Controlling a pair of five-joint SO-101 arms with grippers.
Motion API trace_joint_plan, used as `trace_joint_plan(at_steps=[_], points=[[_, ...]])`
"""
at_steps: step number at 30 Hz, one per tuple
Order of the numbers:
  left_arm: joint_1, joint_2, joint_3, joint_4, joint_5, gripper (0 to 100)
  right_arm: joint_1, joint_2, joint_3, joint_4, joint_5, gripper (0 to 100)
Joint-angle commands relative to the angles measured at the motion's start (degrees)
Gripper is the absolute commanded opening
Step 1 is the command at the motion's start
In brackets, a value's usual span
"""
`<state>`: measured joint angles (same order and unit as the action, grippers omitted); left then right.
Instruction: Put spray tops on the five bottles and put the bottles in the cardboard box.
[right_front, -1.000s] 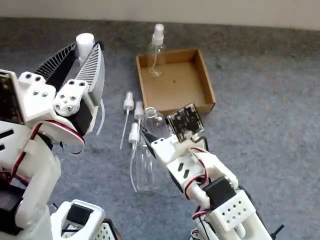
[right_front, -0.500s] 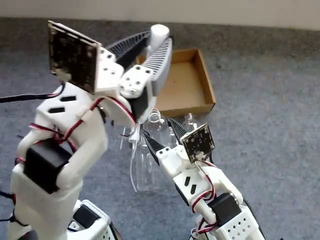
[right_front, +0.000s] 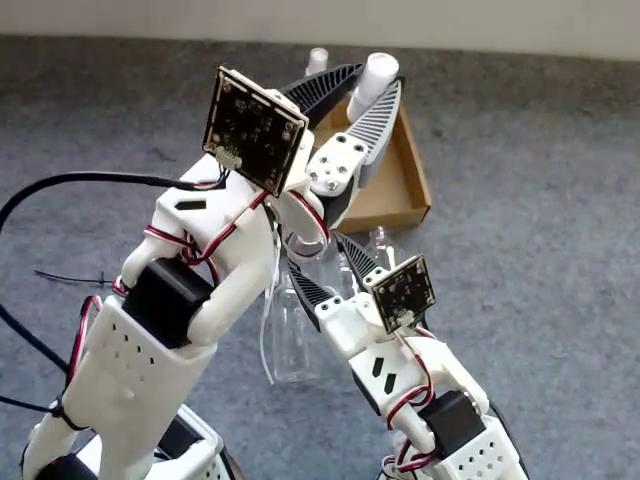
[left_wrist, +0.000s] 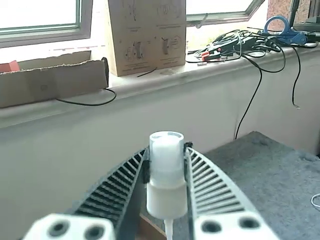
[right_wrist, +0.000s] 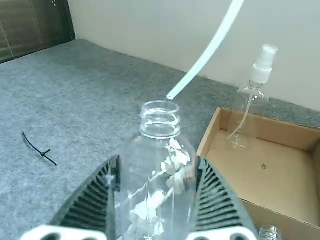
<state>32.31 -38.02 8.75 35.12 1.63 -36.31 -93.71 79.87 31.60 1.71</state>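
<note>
My left claw (left_wrist: 166, 150) is clenched on a spray top (left_wrist: 165, 172). It pinches the white head and holds it up in the air near the box (right_front: 408, 172). The top's thin tube (right_wrist: 206, 51) hangs down. Its end is just above the open mouth of a bottle (right_wrist: 159, 150). My right claw (right_wrist: 159, 167) grips that clear bottle by its sides and holds it upright, close to the box. A second bottle (right_wrist: 248, 107) has its top on and stands in a far corner of the box. A third bottle (right_front: 288, 340) lies on the grey desk (right_front: 530, 260) beside my right arm. A black tie (right_wrist: 37, 147) lies on the desk, well apart.
</note>
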Motion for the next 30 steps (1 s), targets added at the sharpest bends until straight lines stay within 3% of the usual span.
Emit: trace_joint_plan(at_steps=[1, 11, 18, 24, 30], points=[[-0.7, 0.0, 1.3, -1.8, -0.7, 1, -0.1, -0.7, -0.7, -1.1, -0.5, 0.4], [-0.7, -0.8, 7.6, -1.6, -0.6, 1, 0.1, -0.7, -0.7, -1.1, -0.8, 0.4], [-0.8, -10.1, 13.9, -1.6, -0.8, 1, 5.3, -0.7, -0.7, -1.2, -5.4, 0.4], [-5.3, -12.1, 20.5, -1.7, -0.8, 1, 5.2, -0.7, -0.7, -1.4, -5.4, 0.4], [-5.6, -12.4, 26.6, -1.8, -0.8, 1, 5.3, -0.7, -0.7, -1.4, -4.9, 0.4]])
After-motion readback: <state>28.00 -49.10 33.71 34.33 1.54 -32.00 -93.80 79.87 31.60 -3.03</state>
